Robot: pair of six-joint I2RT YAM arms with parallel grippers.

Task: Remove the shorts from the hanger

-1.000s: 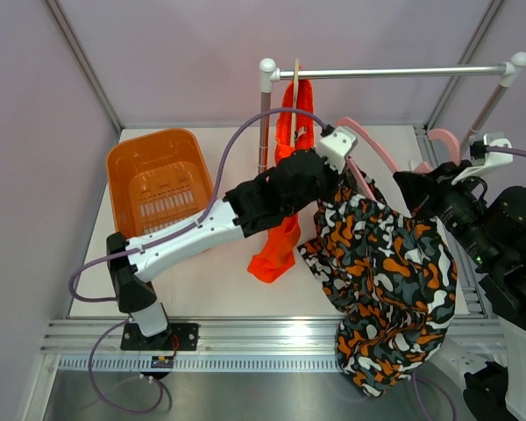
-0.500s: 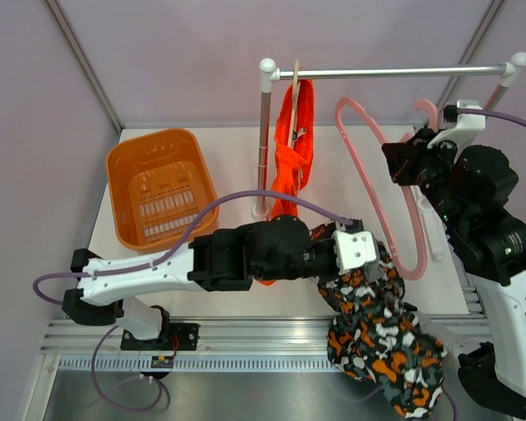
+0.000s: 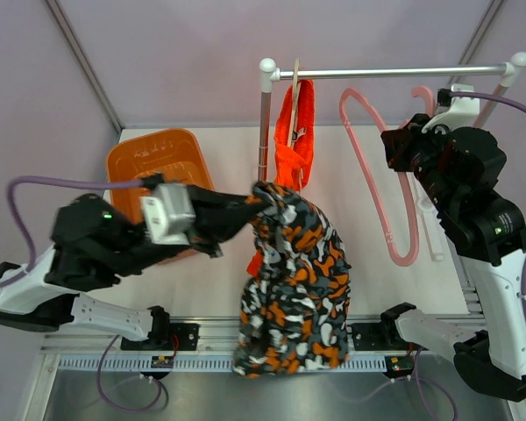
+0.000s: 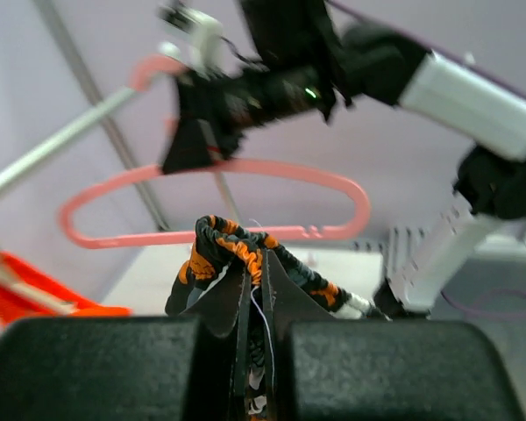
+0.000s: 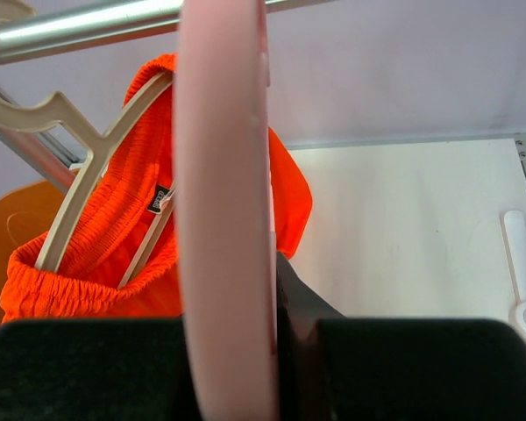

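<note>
The camouflage shorts (image 3: pixel 294 281) are clamped in the left fingers (image 4: pixel 217 307), clear of the bare pink hanger (image 5: pixel 223 175), which is gripped steady by the right fingers (image 5: pixel 300 303).

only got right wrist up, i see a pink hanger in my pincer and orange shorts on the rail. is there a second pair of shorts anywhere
Observer: Yes. The patterned shorts hang from the left pincer, which is shut on a bunched edge, out in front of the rail.
Operator: anything on the rest of my pink hanger
Observer: No. In the top view the pink hanger is bare along its whole loop.
Operator: where might the left arm drop them
Observer: An orange basket sits to the left of the rail, partly hidden behind the left arm.
</note>
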